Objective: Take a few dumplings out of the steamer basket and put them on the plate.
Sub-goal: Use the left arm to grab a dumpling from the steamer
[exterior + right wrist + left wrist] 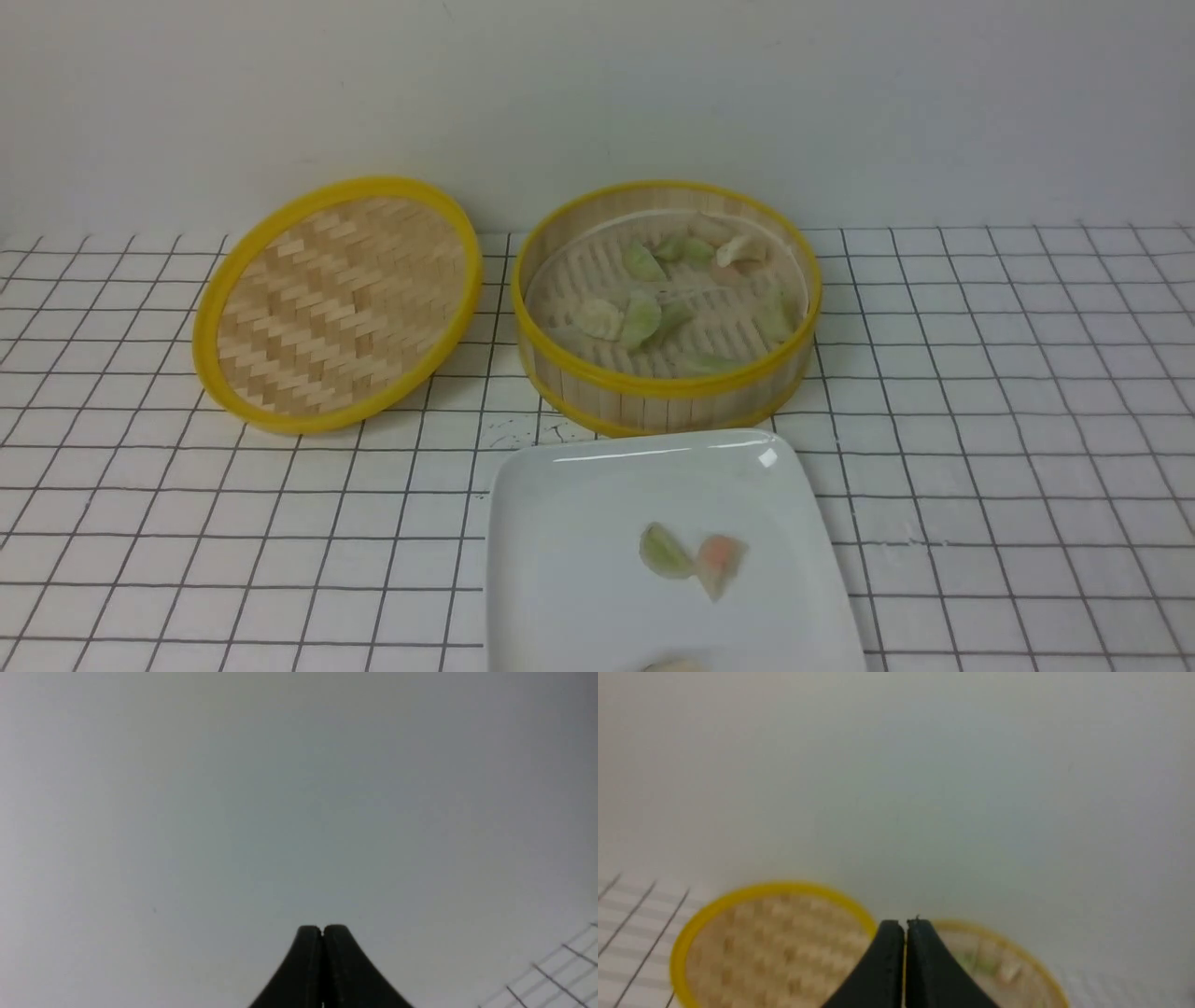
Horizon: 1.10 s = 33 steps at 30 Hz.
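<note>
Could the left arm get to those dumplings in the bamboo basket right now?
Probably yes. The steamer basket is open on top, its lid is off and sits beside it, and nothing covers the dumplings. The left gripper is shut, so it would need to open first.

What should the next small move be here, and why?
Probably open the left gripper, whose camera faces the steamer basket, and lower it there: both it and the right gripper are shut and empty, several dumplings lie in the basket, and the plate holds at least three.
</note>
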### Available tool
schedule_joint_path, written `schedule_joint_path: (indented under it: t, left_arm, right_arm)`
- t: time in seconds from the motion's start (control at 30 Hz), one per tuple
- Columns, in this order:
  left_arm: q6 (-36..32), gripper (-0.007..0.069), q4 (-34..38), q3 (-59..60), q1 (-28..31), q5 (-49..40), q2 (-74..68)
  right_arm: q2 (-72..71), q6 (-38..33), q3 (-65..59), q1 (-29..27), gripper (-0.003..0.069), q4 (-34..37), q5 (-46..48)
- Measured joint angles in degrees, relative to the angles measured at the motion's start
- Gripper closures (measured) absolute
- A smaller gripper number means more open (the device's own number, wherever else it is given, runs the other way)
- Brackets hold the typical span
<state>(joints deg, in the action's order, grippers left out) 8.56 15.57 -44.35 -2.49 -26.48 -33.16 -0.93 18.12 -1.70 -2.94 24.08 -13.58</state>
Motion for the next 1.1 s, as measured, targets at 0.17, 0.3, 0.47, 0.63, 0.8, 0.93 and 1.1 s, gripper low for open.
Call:
schedule_joint_path:
  t: [0.17,0.3,0.47,0.63,0.8,0.93,1.1]
  left_arm:
    - [-9.14,0.0631,4.43,-9.02,0.0,-17.05,-17.33]
    - [-20.32,0.0631,12.28,-10.48,0.0,-22.86,-28.42]
    - [-32.73,0.0631,18.73,-11.13,-2.81,-24.14,-37.65]
    - [-34.63,0.0631,20.04,-18.33,-7.9,-24.13,-44.04]
    - [-34.63,0.0631,15.07,-35.33,-12.47,-30.4,-55.59]
    - [-34.25,0.0631,9.55,-45.69,-14.55,-35.46,-63.42]
    - [-34.18,0.0631,2.27,-58.48,-16.98,-40.55,-74.4]
  right_arm:
    - [0.0,0.01,0.0,0.0,0.0669,0.45,-5.7]
    - [0.0,-0.12,0.0,0.0,0.0669,0.45,-8.67]
    - [0.0,0.13,0.0,0.0,0.0669,0.45,-9.83]
    - [0.0,0.84,0.56,0.06,0.0669,-0.43,-10.7]
    - [4.24,5.12,18.89,2.97,0.0669,-13.58,20.28]
    - [12.92,2.77,32.84,7.15,0.0669,-17.92,43.81]
    - [28.65,-6.83,48.24,13.22,0.0669,-15.63,75.69]
